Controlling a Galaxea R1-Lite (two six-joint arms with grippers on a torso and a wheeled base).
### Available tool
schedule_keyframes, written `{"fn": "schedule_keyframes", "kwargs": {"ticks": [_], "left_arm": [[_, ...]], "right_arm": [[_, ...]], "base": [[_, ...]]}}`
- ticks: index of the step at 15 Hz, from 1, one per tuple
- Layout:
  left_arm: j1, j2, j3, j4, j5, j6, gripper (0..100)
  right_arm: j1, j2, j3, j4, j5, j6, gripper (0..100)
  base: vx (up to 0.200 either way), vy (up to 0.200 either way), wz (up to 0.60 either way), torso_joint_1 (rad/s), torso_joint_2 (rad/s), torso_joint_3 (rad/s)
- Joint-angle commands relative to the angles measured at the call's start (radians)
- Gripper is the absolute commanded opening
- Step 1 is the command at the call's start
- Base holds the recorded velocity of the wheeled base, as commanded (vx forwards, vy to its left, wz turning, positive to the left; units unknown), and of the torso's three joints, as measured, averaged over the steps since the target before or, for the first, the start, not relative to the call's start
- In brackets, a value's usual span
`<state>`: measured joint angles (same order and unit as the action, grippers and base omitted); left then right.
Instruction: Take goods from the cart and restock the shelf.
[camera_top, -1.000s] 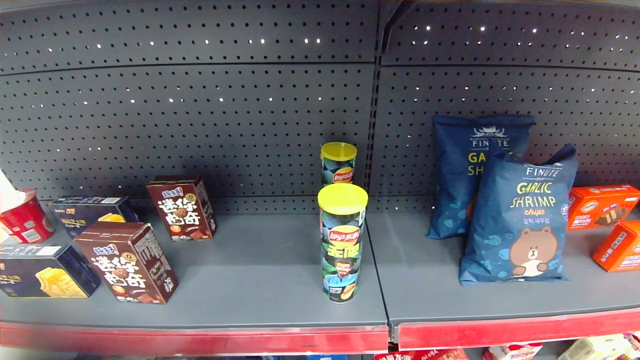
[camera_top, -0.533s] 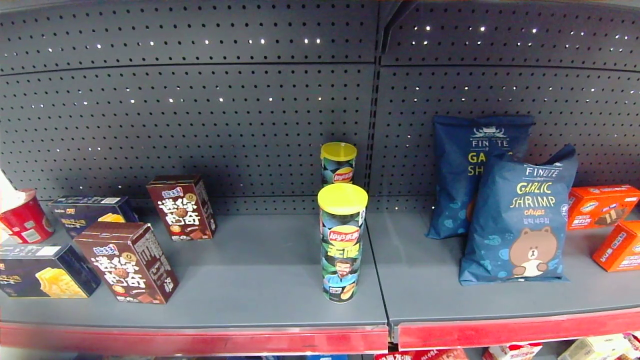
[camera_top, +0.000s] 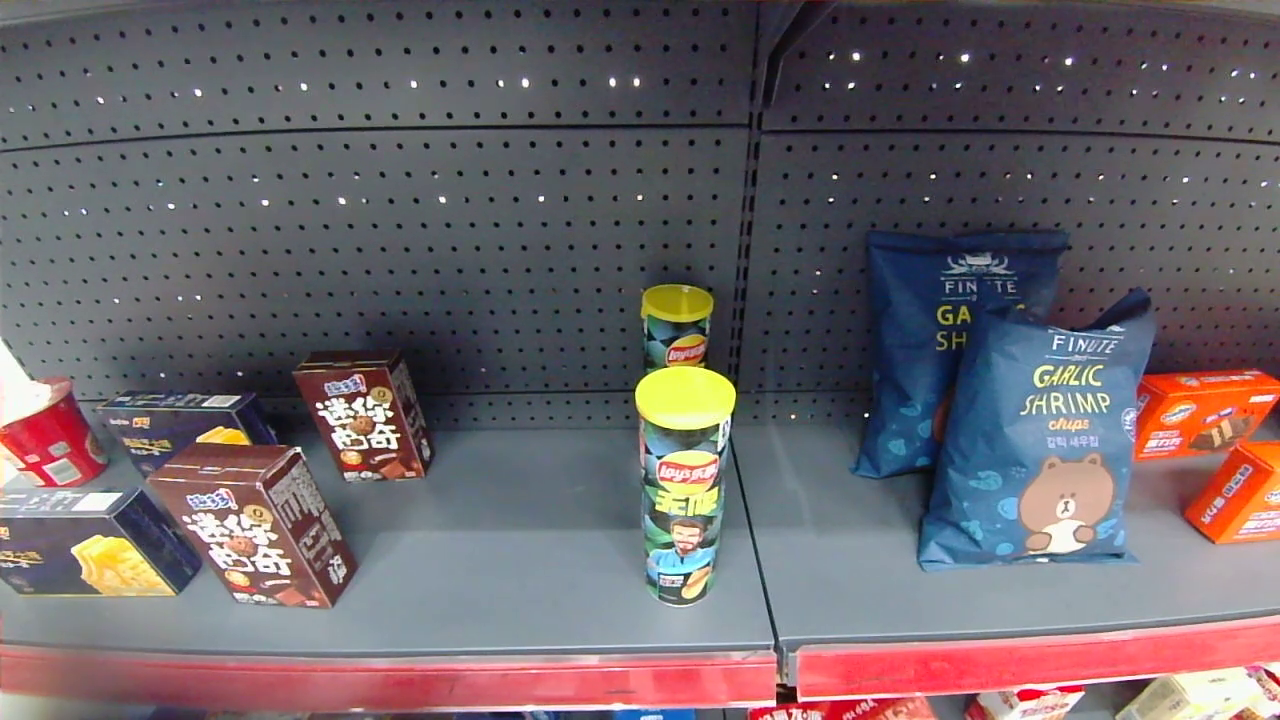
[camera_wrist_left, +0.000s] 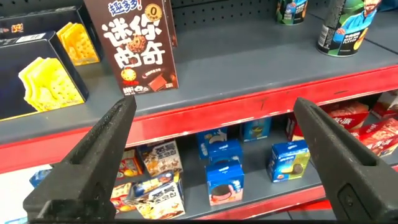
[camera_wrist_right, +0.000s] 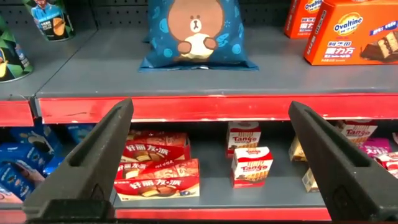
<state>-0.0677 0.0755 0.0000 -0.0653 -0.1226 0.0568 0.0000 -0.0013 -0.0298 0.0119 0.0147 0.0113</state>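
Fingers of the left gripper (camera_wrist_left: 214, 106) and right gripper (camera_wrist_right: 211, 104) are being held wide apart, empty, facing the shelf (camera_top: 500, 560), where the front chip can (camera_top: 685, 490) is being displayed upright before the rear chip can (camera_top: 677, 328).
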Motion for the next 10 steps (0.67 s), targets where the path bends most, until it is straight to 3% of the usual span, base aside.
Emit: {"fn": "schedule_keyframes", "kwargs": {"ticks": [1,4,10], "left_arm": [[0.000,0.004,0.000,-0.001,0.000,-0.009,100],[0.000,0.004,0.000,-0.001,0.003,-0.037,100],[0.000,0.004,0.000,0.005,0.009,-0.029,100]], "right_arm": [[0.002,0.001,0.002,-0.001,0.002,0.006,100],[0.000,0.001,0.002,-0.001,0.002,0.004,100],[0.000,0.001,0.002,-0.001,0.002,0.004,100]], "base": [[0.000,0.000,0.00,0.000,0.00,0.000],[0.000,0.000,0.00,0.000,0.00,0.000],[0.000,0.000,0.00,0.000,0.00,0.000]]}}
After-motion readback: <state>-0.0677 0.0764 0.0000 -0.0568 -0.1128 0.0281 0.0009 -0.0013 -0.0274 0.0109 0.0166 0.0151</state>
